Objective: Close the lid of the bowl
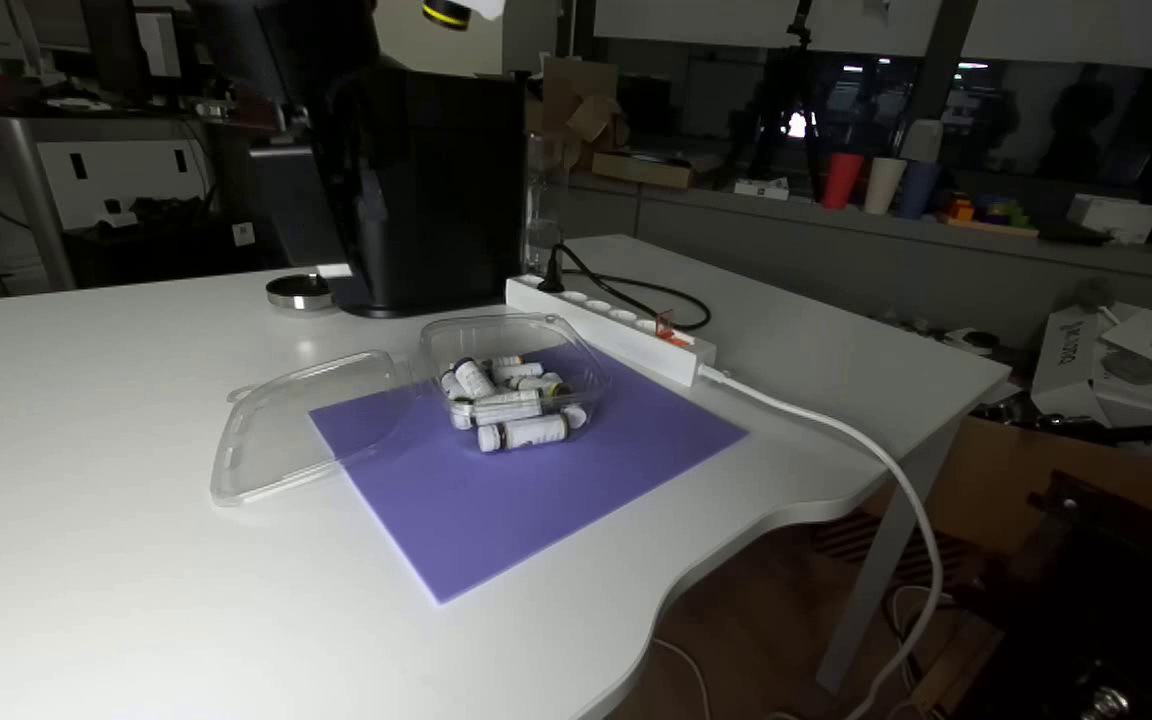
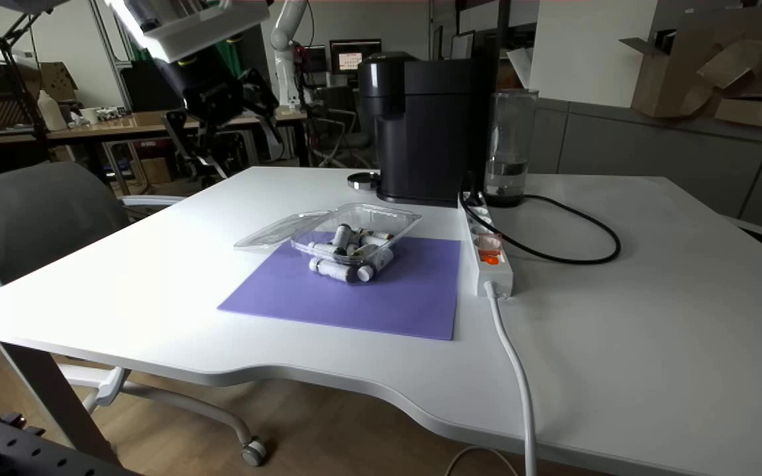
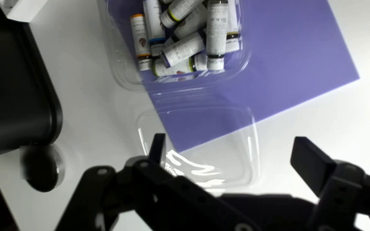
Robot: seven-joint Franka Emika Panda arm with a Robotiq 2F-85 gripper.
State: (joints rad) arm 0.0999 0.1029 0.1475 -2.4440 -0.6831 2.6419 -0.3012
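Plainly, the tool (image 3: 230, 149) has its jaws spread wide with nothing held between them; in an exterior view it hangs raised at the left, apart from the lid (image 2: 282, 231). The lid is open, lying left of the bowl (image 1: 576, 360) in both exterior views, its outer edge pointing left, away from the bowl. In the wrist view its long axis seems to run left to right, parallel to the facing side of the bowl. In an exterior view it slopes, low at its left end and higher beside the bowl's rim; whether the two are joined I cannot tell. Part of the lid lies over a corner of the purple mat (image 1: 546, 490), the rest over the white surface (image 1: 86, 500) beside it. The bowl, mouth up, sits mostly on the mat and holds a jumble of small white-labelled vials (image 3: 185, 48), lying at many angles, some across others. On the far side stands a black machine (image 2: 434, 132), with a low round metal-rimmed object (image 1: 300, 298) at its left foot and a tall clear container (image 2: 512, 132) on its right, some water in its lower part
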